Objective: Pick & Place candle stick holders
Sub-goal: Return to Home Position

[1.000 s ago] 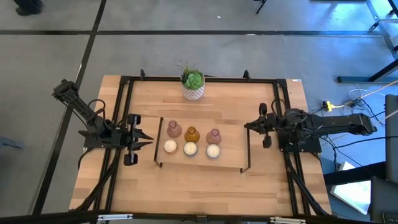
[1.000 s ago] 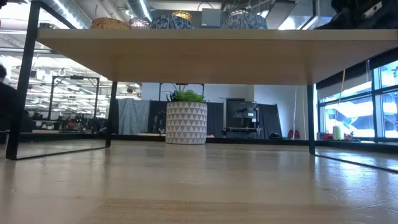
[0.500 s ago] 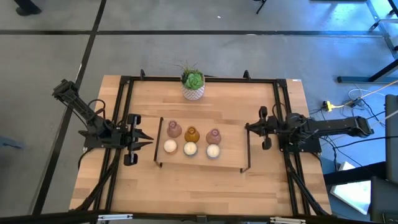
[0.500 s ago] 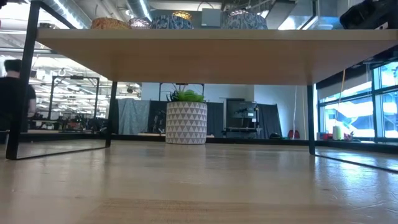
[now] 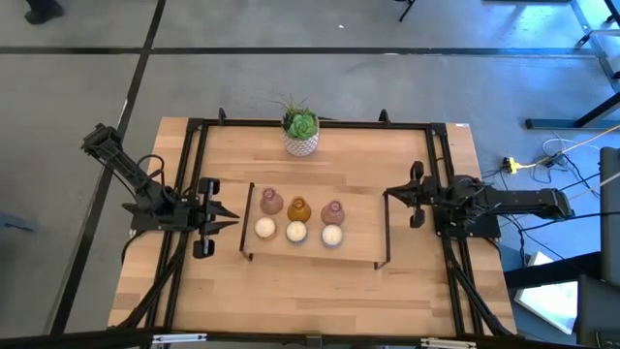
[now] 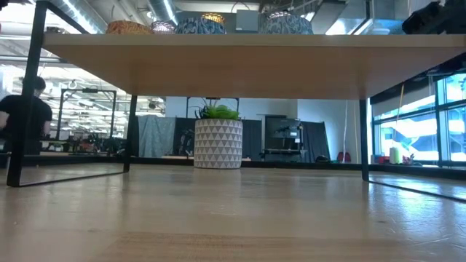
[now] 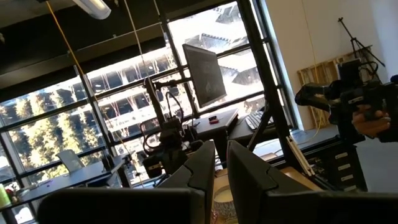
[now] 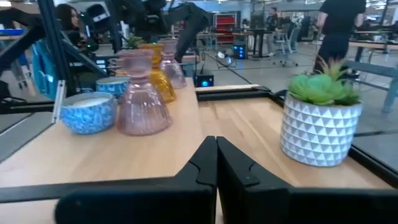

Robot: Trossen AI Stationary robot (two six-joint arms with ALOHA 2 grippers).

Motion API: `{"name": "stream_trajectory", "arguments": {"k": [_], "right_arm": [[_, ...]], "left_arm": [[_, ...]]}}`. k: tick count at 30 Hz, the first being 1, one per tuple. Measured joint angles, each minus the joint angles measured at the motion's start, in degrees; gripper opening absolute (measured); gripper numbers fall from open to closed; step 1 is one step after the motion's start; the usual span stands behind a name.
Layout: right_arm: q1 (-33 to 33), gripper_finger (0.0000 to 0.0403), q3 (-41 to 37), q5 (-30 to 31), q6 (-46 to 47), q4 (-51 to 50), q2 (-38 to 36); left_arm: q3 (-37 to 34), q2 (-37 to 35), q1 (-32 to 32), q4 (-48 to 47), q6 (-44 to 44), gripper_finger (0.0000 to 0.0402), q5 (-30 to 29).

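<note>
Six candle stick holders stand on a raised wooden shelf (image 5: 315,254) at mid-table. The far row has a pink one (image 5: 271,202), an amber one (image 5: 298,208) and another pink one (image 5: 332,211). Three low round ones (image 5: 296,232) form the near row. In the right wrist view a pink holder (image 8: 140,93) stands nearest. My left gripper (image 5: 235,221) hangs at the shelf's left end, its fingers (image 7: 202,168) almost together with nothing between them. My right gripper (image 5: 387,197) is shut and points level at the shelf's right end. Neither touches anything.
A white patterned pot with a green plant (image 5: 301,131) stands on the table at the far edge, behind the shelf. The shelf's black legs (image 5: 387,233) stand close to both grippers. A black frame (image 5: 194,174) borders the table. A person (image 6: 25,116) is in the room beyond.
My right arm has folded lower, and its gripper has sunk a little beside the shelf's right end, staying shut. In the room behind, a person has walked into the left of the low view.
</note>
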Motion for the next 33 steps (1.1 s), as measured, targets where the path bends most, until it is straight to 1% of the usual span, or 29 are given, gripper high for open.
{"name": "stream_trajectory", "arguments": {"k": [4,7,14,18,30,33], "right_arm": [[-0.8,0.0000,0.0,0.4,0.0,-3.3,-1.7],[-1.3,0.0000,0.0,2.9,0.9,-6.8,-3.1],[-1.5,0.0000,-3.4,2.4,1.2,-4.8,-7.1],[-1.5,0.0000,-3.7,2.1,0.8,-2.8,-8.3],[-1.5,0.0000,-3.7,2.0,1.5,-3.3,-8.6],[-1.5,0.0000,-3.7,2.0,-0.8,-3.4,-8.6]], "left_arm": [[0.0,0.0,0.0,0.0,0.0,0.0036,0.0],[0.0,0.0,0.0,0.0,0.0,0.0036,0.0],[0.0,0.0,0.0,0.0,0.0,0.0036,0.0],[0.0,0.0,0.0,0.0,0.0,0.0036,-0.1],[0.0,0.0,0.0,0.0,0.0,0.0036,-0.1],[0.0,0.0,0.0,0.0,0.0,0.0036,-0.1]]}}
